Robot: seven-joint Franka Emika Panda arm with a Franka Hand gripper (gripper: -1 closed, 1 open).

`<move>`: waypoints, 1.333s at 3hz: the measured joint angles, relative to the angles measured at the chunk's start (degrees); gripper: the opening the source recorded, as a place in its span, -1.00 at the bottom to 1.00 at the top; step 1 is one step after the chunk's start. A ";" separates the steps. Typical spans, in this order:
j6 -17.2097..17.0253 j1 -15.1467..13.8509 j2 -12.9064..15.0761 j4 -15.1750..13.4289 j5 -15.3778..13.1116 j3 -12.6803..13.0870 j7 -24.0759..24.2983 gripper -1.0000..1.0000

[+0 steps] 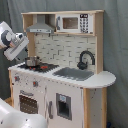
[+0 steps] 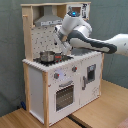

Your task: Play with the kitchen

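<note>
Against a grey-green curtain stands the kitchen, filling the middle of both exterior views; in the second exterior view it rests on a pale wooden tabletop. It counts one stove with one small metal pot on it, one grey sink, one black faucet, one hood, one microwave, one oven door and what look like two knobs above that door. One white robot arm reaches across from the second exterior view's right, and its hand hangs in the air in front of the stove, just beside the pot and below the hood. The hand is apart.
</note>
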 joint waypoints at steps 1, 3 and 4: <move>-4.21 -1.59 1.73 0.05 0.16 0.61 -3.71 1.00; -7.02 -6.24 2.59 1.39 0.16 3.94 -13.58 1.00; -7.69 -8.78 2.59 3.78 0.16 6.68 -17.30 1.00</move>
